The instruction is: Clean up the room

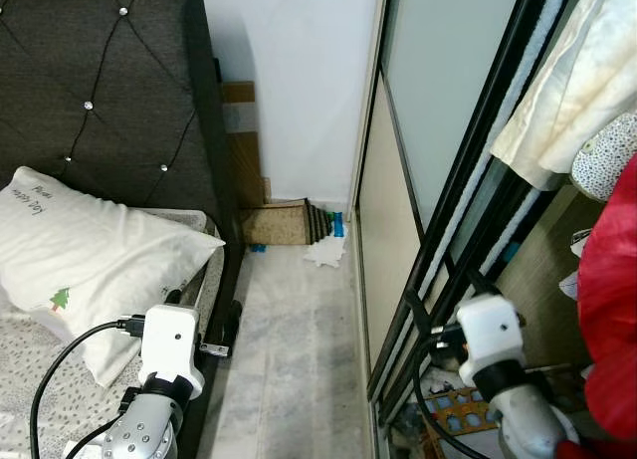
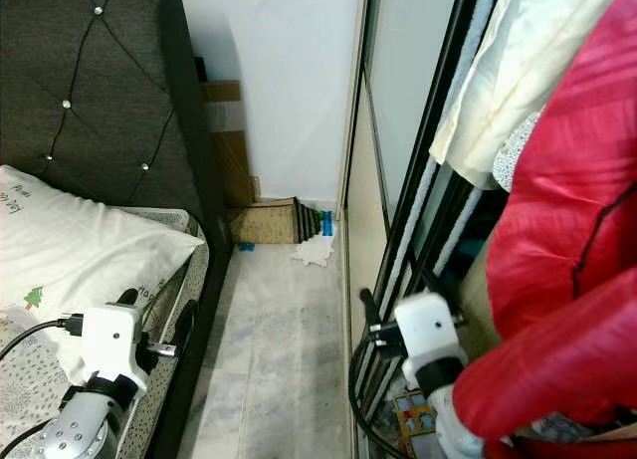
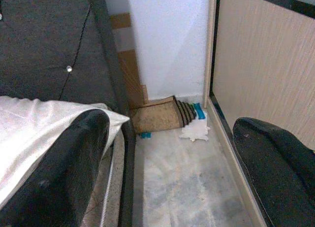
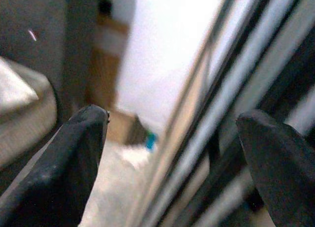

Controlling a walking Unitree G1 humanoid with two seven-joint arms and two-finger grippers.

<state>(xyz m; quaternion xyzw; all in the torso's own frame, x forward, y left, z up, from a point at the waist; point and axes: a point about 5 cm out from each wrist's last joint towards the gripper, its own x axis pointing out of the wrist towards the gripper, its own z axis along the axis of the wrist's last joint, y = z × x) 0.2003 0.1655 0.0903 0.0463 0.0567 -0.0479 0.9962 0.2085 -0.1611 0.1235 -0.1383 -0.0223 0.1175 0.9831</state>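
Observation:
At the far end of the narrow floor strip, a crumpled white paper [image 1: 326, 250] lies by the wall, with a small blue item [image 1: 338, 223] behind it. A rolled brown mat [image 1: 284, 223] lies beside them, and a blue scrap [image 1: 257, 248] sits near the bed corner. My left gripper [image 1: 204, 315] hovers low by the bed's edge, open and holding nothing [image 3: 172, 173]. My right gripper [image 1: 448, 298] is held against the wardrobe's door tracks, open and holding nothing [image 4: 172, 158]. Both grippers are well short of the litter.
On the left is a bed with a dark tufted headboard [image 1: 100, 81] and a white pillow [image 1: 90, 250]. A sliding wardrobe door [image 1: 398, 210] walls the right. Red [image 1: 609, 320] and cream [image 1: 577, 81] garments hang there. Grey marble floor [image 1: 289, 359] runs between them.

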